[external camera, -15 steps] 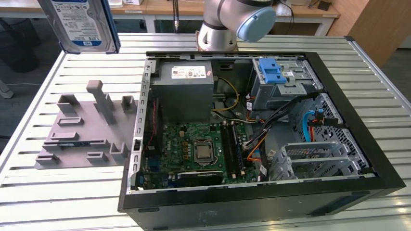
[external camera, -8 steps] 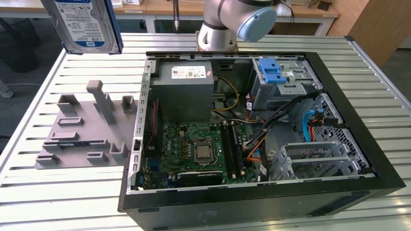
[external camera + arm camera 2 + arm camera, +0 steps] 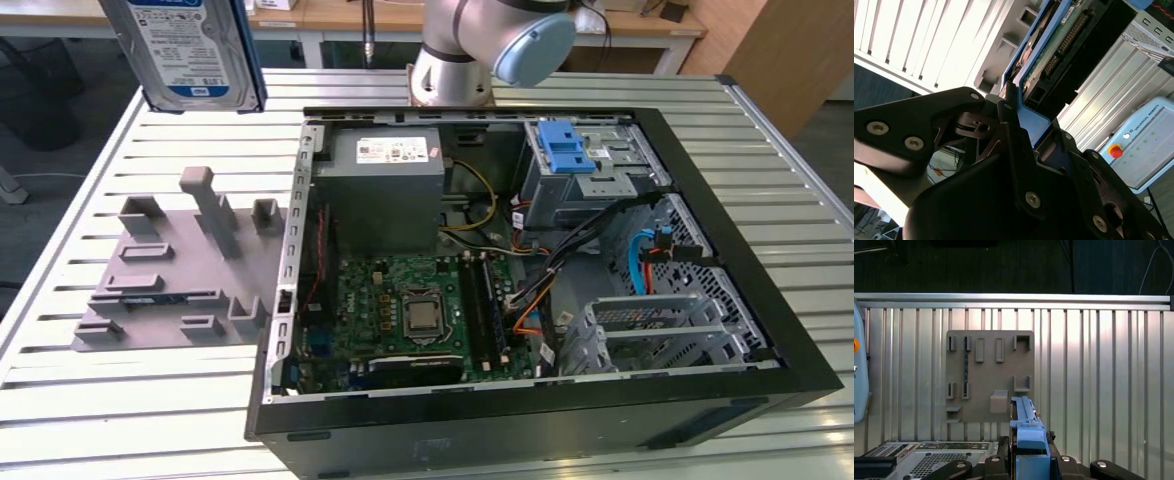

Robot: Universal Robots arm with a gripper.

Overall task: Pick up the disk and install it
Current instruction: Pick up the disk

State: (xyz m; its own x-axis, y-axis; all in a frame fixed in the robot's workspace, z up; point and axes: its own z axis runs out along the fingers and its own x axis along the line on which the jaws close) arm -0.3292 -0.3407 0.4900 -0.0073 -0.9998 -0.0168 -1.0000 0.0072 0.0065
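Disk (image 3: pixel 187 50) hung in the air at the exterior view's upper left, above the far corner of the slatted table (image 3: pixel 134 420), label side facing the camera. Its top was cut off by the frame edge. It sat well apart from the open PC case (image 3: pixel 534 405) and touched nothing on the table.

Hand (image 3: pixel 1029 125) was closed on the disk. In the second wrist view the black fingers (image 3: pixel 1010 120) pinched the blue-railed end, with the disk's circuit-board side and connector running away from the camera. How deep the grip went couldn't be told; the hand's own linkages blocked it. In the first wrist view the disk (image 3: pixel 1026 425) stood edge-on between the fingers, so only its blue rail could be made out.

Grey fixture plate (image 3: pixel 160 270) lay flat on the table beside the case, straight below the hand in the first wrist view (image 3: pixel 989 375).

Inside the case: grey power supply (image 3: pixel 380 190) at the far side, blue bracket (image 3: pixel 561 145) on top of the metal drive cage (image 3: pixel 587 185). Cage interior was too dark and cable-cluttered to read. Arm (image 3: pixel 467 50) stood behind the case, its upper part cut off.
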